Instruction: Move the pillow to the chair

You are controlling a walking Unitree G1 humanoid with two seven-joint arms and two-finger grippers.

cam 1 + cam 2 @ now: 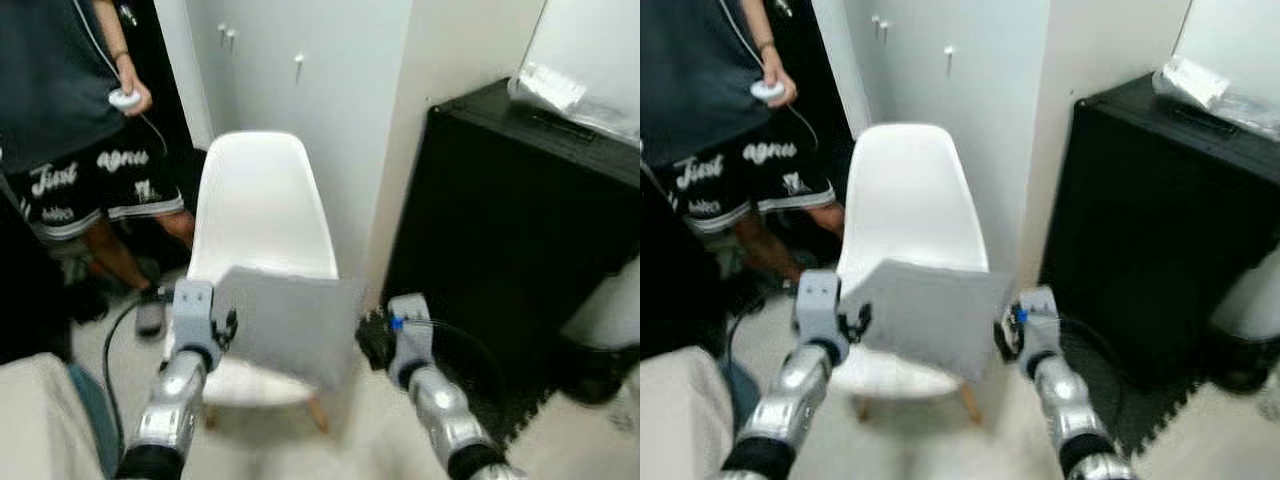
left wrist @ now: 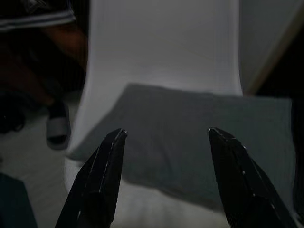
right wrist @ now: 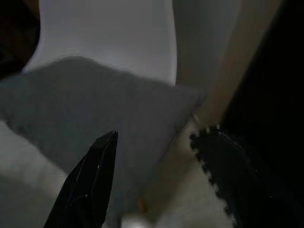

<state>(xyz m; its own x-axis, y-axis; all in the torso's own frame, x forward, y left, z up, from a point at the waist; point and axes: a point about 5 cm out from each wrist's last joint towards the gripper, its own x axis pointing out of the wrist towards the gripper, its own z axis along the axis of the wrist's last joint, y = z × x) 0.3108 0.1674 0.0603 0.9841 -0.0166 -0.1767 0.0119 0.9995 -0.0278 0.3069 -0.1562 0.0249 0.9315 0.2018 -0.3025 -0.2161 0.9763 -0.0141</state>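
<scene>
The grey pillow (image 1: 288,325) lies flat over the front of the white chair (image 1: 260,200), its right end overhanging the seat's right side, with the seat back standing beyond it. The left gripper (image 2: 164,178) sits at the pillow's left edge; in the left wrist view its two black fingers (image 2: 102,175) are spread apart with nothing between them, and the pillow lies just past their tips, lying across the gap between them. The right gripper (image 3: 159,183) sits at the pillow's right corner, its fingers (image 3: 90,183) likewise parted and unloaded, the pillow lying ahead of one fingertip and bare floor ahead of the other. From the head views the fingertips seem very close to the pillow's edges, though whether they touch the fabric is hard to judge through the blur.

A black cabinet (image 1: 510,220) stands to the right of the chair, against the wall. A person (image 1: 70,110) in dark shorts stands at the left beyond the left gripper, one hand holding a small white controller (image 1: 125,98) on a cable.
</scene>
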